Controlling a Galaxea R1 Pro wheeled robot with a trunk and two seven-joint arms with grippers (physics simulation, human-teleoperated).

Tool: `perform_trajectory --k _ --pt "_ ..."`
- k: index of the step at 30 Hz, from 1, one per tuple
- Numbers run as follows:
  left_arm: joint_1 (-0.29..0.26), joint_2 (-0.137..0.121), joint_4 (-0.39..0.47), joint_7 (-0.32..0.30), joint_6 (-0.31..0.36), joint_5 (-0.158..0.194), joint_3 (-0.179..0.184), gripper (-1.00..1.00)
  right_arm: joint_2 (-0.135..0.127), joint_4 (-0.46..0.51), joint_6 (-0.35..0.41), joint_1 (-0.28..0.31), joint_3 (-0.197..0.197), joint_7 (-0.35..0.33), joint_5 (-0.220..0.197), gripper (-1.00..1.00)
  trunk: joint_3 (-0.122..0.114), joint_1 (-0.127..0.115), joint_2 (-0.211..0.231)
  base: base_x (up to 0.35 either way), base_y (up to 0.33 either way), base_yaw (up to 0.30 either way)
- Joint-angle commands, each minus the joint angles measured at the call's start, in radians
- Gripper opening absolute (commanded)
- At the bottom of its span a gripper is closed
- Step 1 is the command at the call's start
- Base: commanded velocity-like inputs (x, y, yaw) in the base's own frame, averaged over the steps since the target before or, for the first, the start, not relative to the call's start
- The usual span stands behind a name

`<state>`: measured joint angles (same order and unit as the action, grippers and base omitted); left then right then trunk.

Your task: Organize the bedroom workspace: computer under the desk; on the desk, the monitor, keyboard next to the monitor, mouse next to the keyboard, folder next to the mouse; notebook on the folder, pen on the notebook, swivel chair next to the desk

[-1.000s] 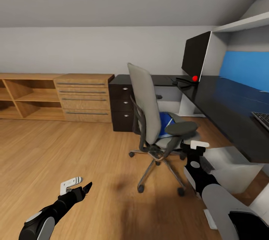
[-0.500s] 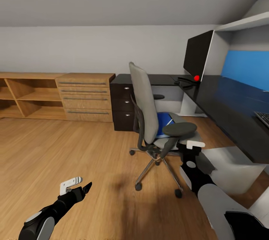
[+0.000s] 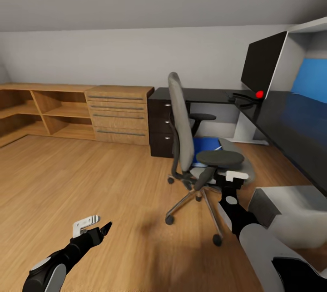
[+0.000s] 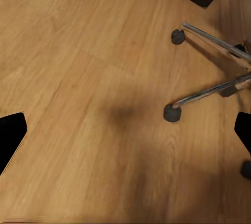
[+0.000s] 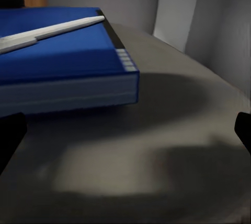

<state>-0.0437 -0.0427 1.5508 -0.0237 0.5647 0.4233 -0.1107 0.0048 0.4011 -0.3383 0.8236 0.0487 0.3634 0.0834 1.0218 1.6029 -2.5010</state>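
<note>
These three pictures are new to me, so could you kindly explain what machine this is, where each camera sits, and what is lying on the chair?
It is a simulated wheeled robot with two arms, steered by a person. The wide picture comes from its head, looking down over a bedroom: the left hand hangs over bare wooden floor, and the right hand reaches toward the swivel chair beside the black desk, where the monitor stands. The other two pictures come from cameras near each hand. The left one looks down at the floor and the chair's chrome legs and casters. The right one looks across the grey seat at the blue folder, with the pen lying on top of it. Both hands are open and hold nothing.
</note>
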Motion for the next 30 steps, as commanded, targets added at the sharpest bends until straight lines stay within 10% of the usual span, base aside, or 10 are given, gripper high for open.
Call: perform_trajectory --k 1,30 --pt "-0.001 0.001 0.0 -0.002 0.006 0.003 -0.001 1.0 0.001 -0.001 -0.002 0.0 0.005 0.002 0.009 1.0 0.002 0.0 0.0 0.0 0.0 0.214" --pt "-0.001 0.001 0.0 -0.004 0.005 0.005 0.0 1.0 0.001 -0.001 -0.036 0.001 0.005 0.002 0.013 1.0 0.008 0.0 0.0 -0.009 0.027 0.169"
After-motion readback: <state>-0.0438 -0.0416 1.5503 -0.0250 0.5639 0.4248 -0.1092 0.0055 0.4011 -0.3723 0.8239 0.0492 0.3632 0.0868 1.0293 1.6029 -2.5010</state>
